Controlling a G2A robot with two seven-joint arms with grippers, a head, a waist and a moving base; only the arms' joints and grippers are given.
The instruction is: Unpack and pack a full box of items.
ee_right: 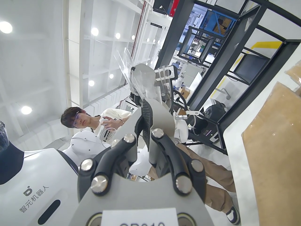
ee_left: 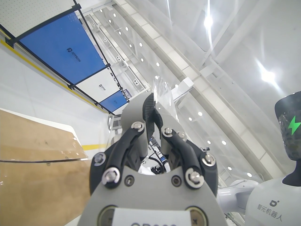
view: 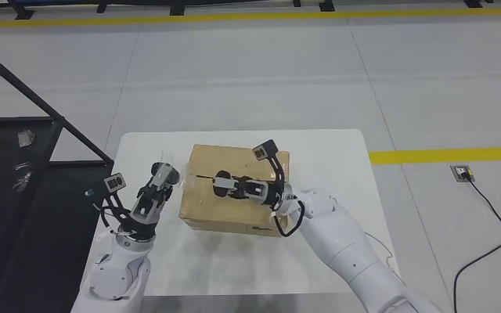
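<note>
Box (view: 205, 213), brown cardboard, flaps down, sits midway between the left and right edges of the table (view: 337, 156). Right gripper (view: 221, 186) lies over the box top by the centre seam, fingers pressed together, nothing seen between them. Left gripper (view: 166, 174) is just beside the box's left side, fingers pinched on a scrap of clear film (ee_left: 164, 95).

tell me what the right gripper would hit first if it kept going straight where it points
Probably the left gripper, shut on a clear plastic strip, straight ahead past the box edge. The gap between looks free, though depth is unclear.
</note>
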